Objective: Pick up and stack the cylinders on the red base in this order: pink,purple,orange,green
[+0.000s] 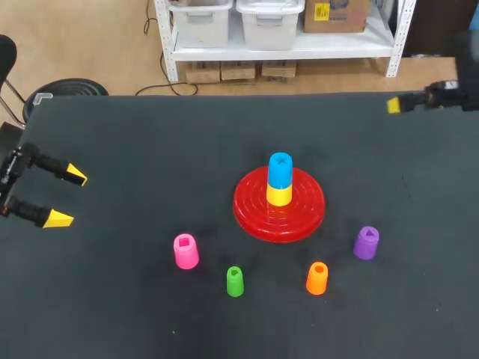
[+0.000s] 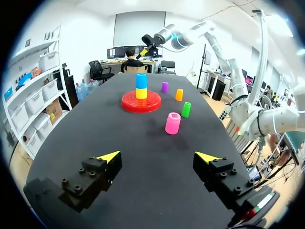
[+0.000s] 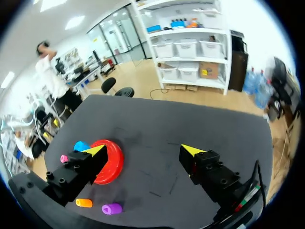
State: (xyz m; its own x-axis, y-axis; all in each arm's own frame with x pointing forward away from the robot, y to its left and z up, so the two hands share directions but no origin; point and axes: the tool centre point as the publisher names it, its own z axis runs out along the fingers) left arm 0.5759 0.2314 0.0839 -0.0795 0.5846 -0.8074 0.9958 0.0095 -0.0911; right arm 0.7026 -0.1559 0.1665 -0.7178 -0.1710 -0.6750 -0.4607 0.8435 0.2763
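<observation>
Red base topped with yellow and blue; pink standing loose near green, well apart from base. Seemingly step one, nothing grasped: left gripper and right gripper both gaping, empty. Next, likely: left over pink, descend, close.

Pink cylinder, green cylinder, orange cylinder, purple cylinder stand upright near red base.
</observation>
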